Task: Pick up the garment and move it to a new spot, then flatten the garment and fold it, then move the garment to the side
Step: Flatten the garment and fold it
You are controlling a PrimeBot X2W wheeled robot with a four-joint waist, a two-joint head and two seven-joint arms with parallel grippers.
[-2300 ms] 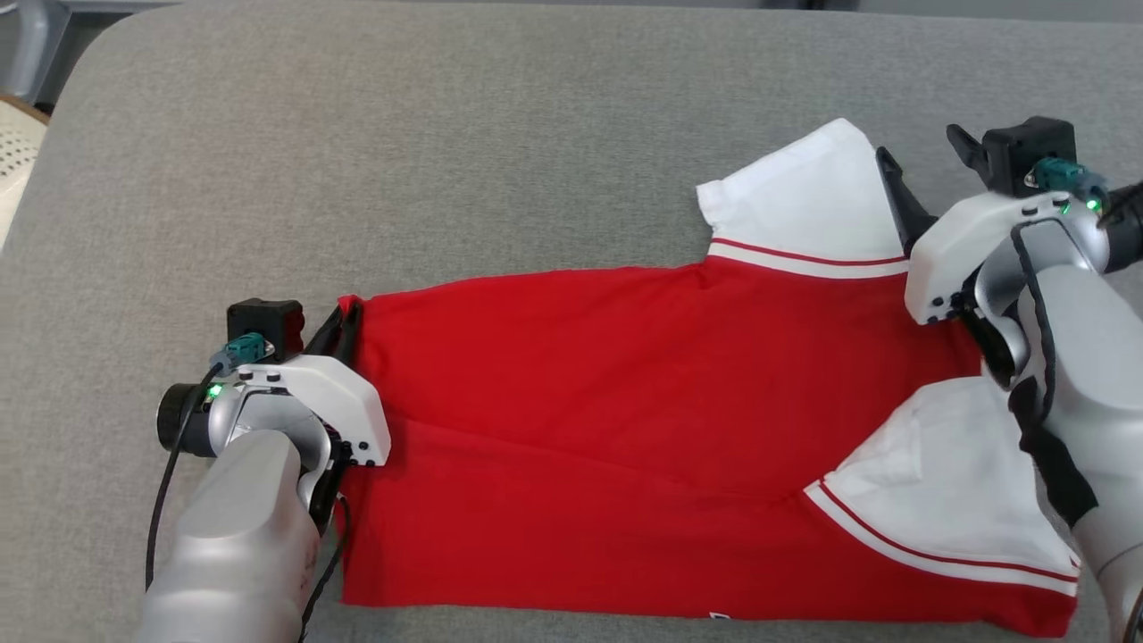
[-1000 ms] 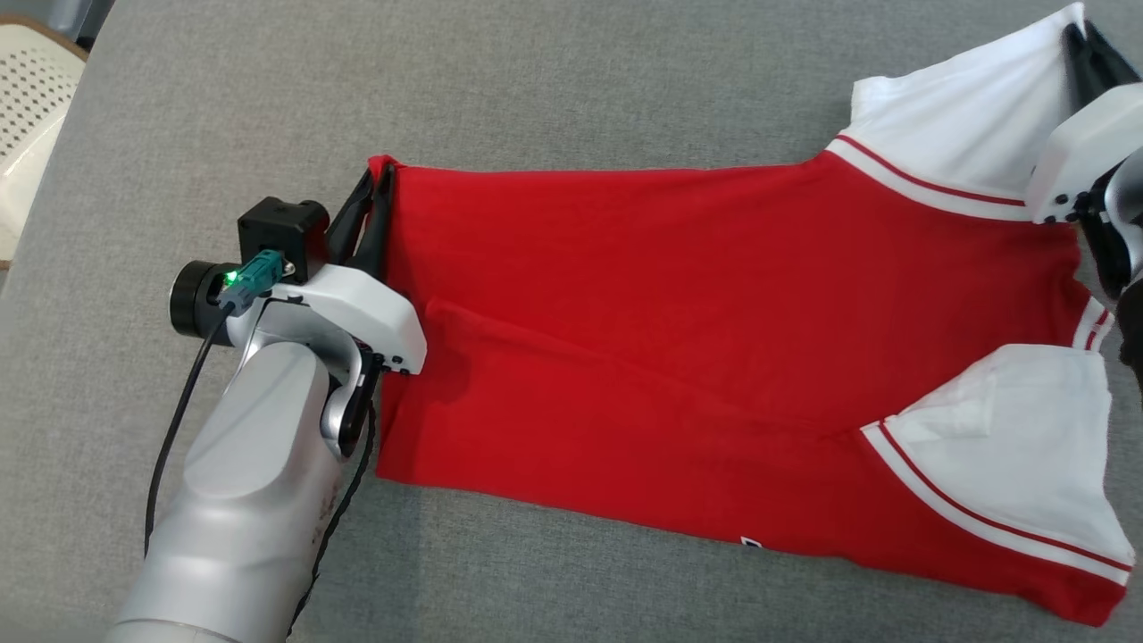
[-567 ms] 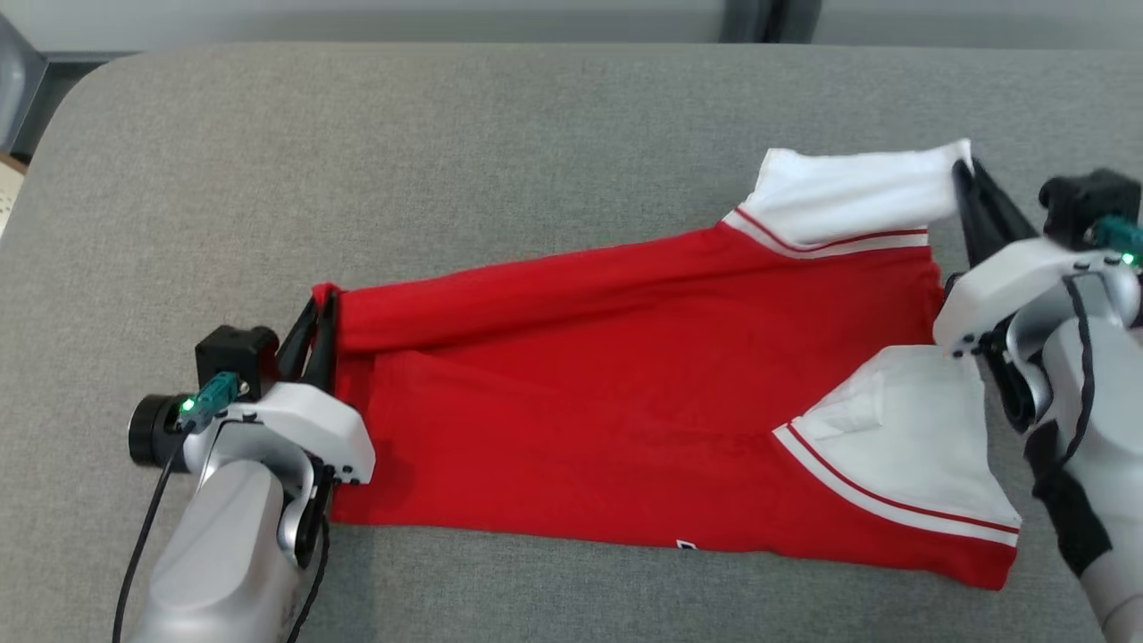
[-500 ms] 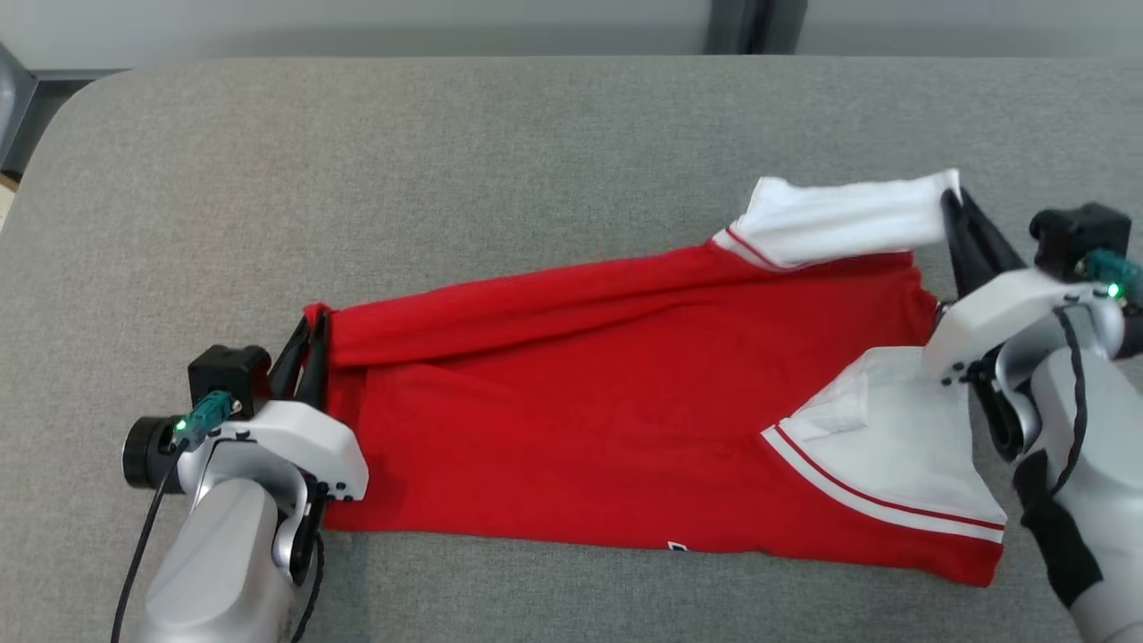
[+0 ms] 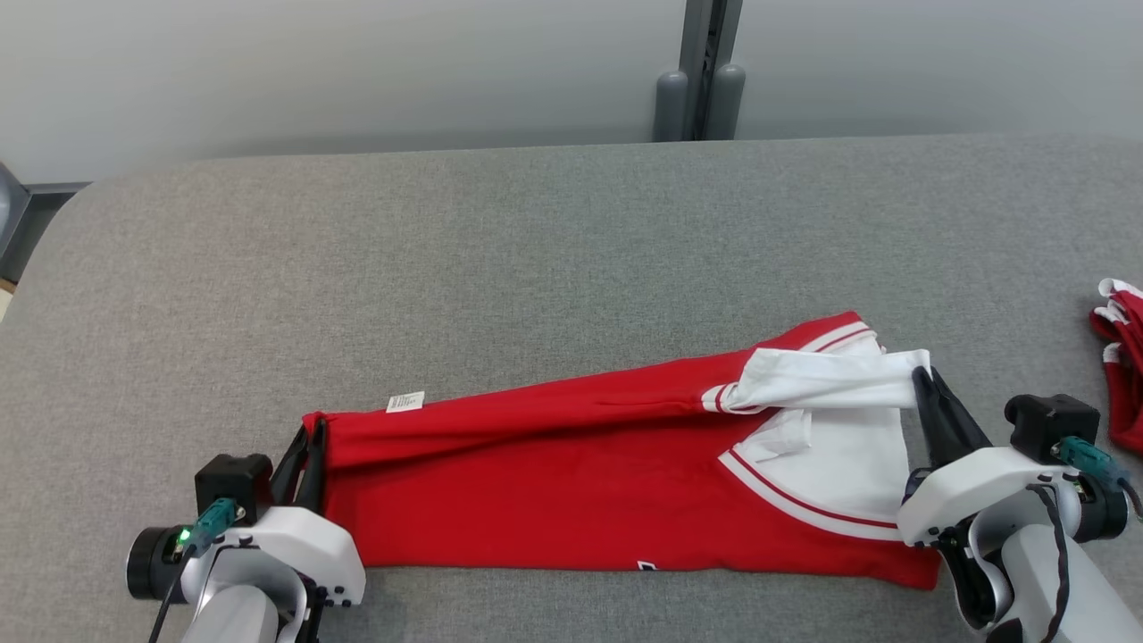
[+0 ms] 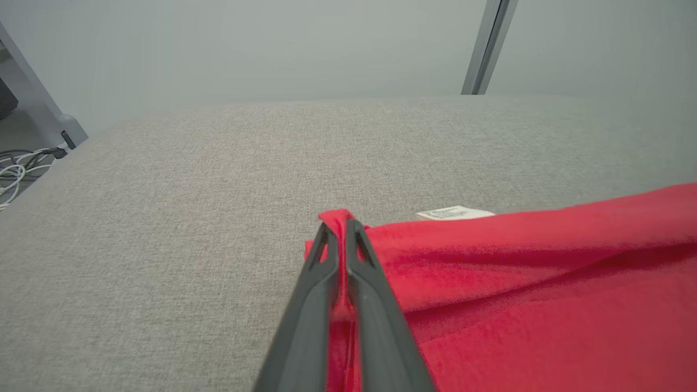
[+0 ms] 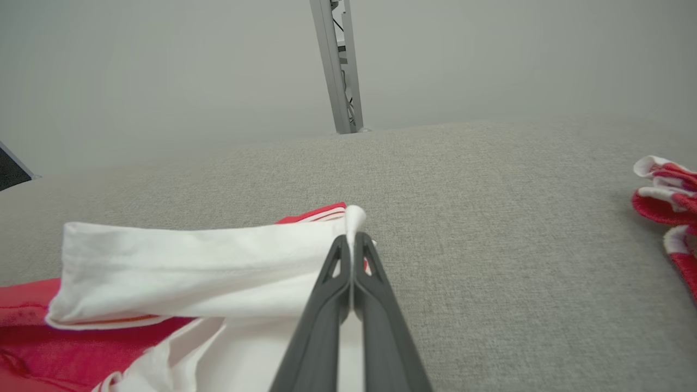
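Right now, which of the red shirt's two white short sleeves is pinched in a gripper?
The farther white sleeve, its edge clamped in the shut right gripper. The nearer white sleeve lies flat on the red jersey shirt, ungripped.

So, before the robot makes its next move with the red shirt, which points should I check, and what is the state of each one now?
1. The left claw is shut on the garment at its red corner: ok.
2. The right claw is shut on the edge of the white sleeve: ok.
3. The held sleeve is spread flat: not ok, it is folded over on itself.
4. The lower sleeve lies flat: not ok, one flap is crumpled.
5. The red bundle is apart from the garment: ok.
6. The layers underneath are smooth: cannot tell.
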